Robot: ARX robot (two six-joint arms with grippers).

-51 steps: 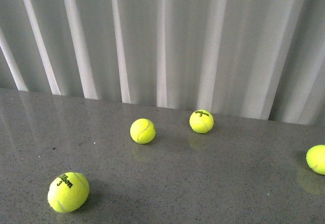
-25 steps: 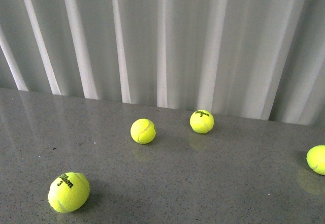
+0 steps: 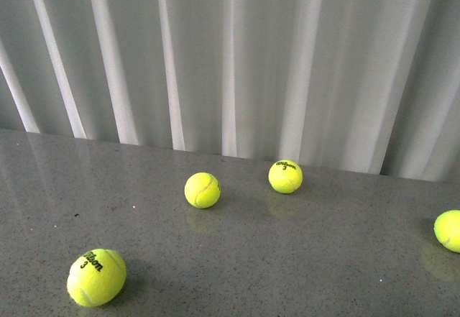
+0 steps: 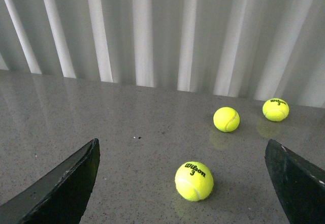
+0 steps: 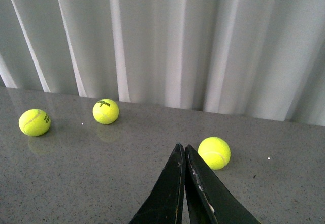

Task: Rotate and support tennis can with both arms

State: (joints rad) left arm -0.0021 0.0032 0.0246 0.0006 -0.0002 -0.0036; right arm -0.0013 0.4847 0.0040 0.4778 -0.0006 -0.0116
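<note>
Left gripper [image 4: 181, 144] spread wide, empty, Wilson ball [image 4: 194, 181] ahead between its fingers; right gripper [image 5: 183, 147] pinched closed, empty.

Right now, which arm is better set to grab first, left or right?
Left. The left gripper is open wide; the right gripper is shut on nothing. The tennis can shows in no view, so reach can't be judged.
</note>
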